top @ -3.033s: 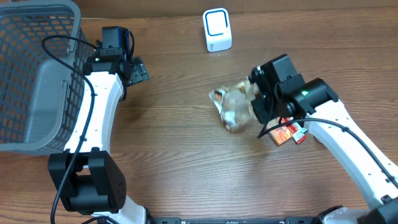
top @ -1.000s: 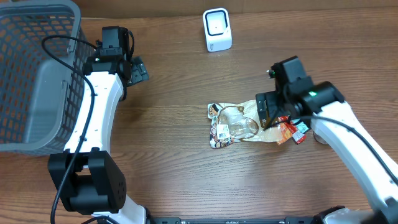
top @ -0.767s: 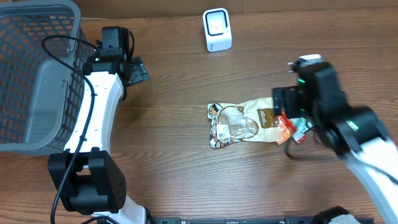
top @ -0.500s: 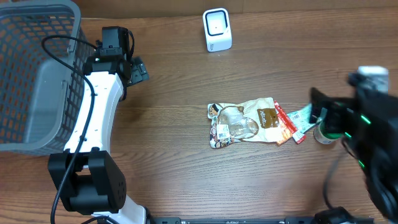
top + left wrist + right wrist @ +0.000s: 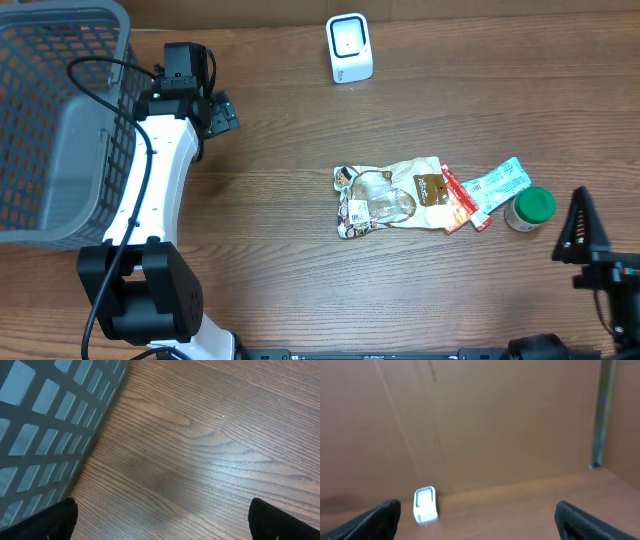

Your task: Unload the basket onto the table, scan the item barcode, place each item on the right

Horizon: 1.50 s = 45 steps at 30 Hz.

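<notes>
The left pincer (image 5: 162,525) is seen spread wide with nothing between its fingers. In its own view only bare worktop (image 5: 210,450) and the mesh wall of the grey basket (image 5: 45,425), just beside it, are shown. The right pincer (image 5: 479,522) is likewise held fully apart and empty. In its view the white scanner (image 5: 425,504) is shown well ahead of it, before a brown wall. Only from overhead is the crumpled snack pouch (image 5: 388,198) revealed. It is laid flat on the worktop, ahead and to the left of the right pincer, well apart from both pincers. A red packet (image 5: 460,203), a teal sachet (image 5: 498,182) and a green-lidded jar (image 5: 529,207) are found between pouch and right pincer.
</notes>
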Available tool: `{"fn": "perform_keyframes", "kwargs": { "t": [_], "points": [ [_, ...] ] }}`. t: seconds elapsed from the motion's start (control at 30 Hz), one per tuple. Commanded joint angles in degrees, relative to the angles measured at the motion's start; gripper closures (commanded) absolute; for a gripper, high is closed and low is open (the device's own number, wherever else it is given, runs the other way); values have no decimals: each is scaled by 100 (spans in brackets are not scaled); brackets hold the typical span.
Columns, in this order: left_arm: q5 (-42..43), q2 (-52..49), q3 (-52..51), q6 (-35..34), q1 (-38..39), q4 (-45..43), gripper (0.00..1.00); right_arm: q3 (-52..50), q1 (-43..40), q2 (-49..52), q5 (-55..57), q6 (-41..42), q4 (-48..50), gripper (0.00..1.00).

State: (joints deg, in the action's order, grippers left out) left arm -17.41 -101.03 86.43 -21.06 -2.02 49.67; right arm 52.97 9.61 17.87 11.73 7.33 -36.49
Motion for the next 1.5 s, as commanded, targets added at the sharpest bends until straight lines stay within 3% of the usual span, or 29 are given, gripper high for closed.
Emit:
{"fn": "perform_keyframes", "kwargs": {
  "t": [0.0,0.33,0.57,0.67,1.0,1.47],
  "points": [
    [-98,52,61,-83,-20,-17,0,-820,-90,-393,-391,17,573,0],
    [-96,52,61,-83,-20,-17,0,-3602,-282,-1781,-909,205,3689,0],
    [-98,52,61,-83,-20,-17,0,-4946,-422,-1766,-911,863,5466,0],
    [-98,52,61,-83,-20,-17,0,-5268,-422,-1766,-905,1115,5466,0],
    [-98,52,61,-83,-20,-17,0,-5252,-422,-1770,-1038,1093,3139,0],
    [-96,52,61,-83,-20,-17,0,-5252,-422,-1768,-1078,1027,3178,0]
  ]
}}
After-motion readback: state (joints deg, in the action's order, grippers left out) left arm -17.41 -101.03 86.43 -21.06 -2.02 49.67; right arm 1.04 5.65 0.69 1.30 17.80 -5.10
